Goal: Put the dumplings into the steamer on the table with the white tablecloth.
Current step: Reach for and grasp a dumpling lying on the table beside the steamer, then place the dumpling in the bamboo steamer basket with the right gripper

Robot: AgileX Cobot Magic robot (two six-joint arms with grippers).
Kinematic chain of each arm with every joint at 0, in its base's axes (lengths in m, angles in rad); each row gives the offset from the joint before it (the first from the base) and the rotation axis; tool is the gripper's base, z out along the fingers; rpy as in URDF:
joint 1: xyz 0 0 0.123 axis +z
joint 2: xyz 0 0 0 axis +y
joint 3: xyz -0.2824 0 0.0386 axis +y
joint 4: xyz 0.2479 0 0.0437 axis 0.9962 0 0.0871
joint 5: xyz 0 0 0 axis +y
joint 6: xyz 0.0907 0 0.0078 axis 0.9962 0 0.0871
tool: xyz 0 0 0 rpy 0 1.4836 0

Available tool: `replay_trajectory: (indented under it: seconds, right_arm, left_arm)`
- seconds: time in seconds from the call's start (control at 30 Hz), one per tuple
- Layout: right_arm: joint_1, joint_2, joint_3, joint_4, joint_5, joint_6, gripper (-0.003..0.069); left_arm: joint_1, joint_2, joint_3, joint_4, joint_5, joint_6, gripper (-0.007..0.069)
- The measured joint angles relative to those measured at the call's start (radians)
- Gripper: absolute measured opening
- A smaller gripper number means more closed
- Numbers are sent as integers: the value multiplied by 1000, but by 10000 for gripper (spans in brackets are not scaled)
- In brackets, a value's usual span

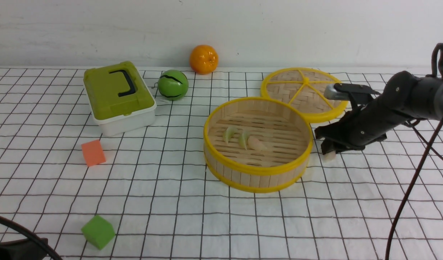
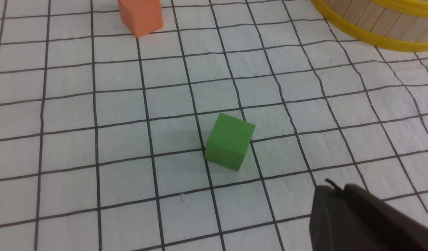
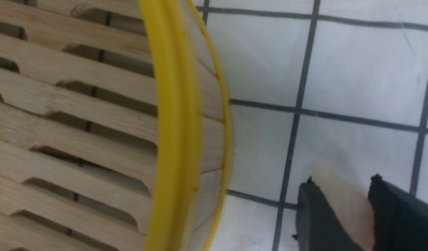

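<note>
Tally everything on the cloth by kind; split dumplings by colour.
Green dumplings: 2, both in the steamer
Pinkish dumplings: 2, one in the steamer, one between the right arm's fingers
Steamer: 1
Steamer lid: 1
Cubes: 2, orange and green
Green striped ball: 1
Orange: 1
Green-lidded box: 1
Total: 11

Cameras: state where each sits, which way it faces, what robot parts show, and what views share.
Front view: between the arms, facing forward at the steamer; right arm shows.
Left wrist view: looks down on green cube; left pincer tip shows.
Right wrist view: beside steamer wall; right pincer clasps pinkish dumpling.
Shared: steamer in all three.
</note>
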Motion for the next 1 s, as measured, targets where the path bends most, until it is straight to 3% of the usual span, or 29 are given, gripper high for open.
replay_trajectory:
  seconds: [0.33,0.47,0.57,0.73,1.0]
  right_arm:
    - [15,-125,-28,-17,79,-16,181]
    - [83,-181,-66,36,52,-69,181]
    - [155,-159,-69,101,-6,-161,181]
    - [210,-66,-69,111,-51,-266,181]
    - [210,-10,-68,115,-85,-273,207]
  left_arm:
    - [0,0,0,0,0,-1,37]
    - [0,0,0,0,-1,-1,39]
    - [0,0,0,0,-3,-1,41]
    - [0,0,1,0,-4,-1,45]
    - [0,0,1,1,-16,-1,53]
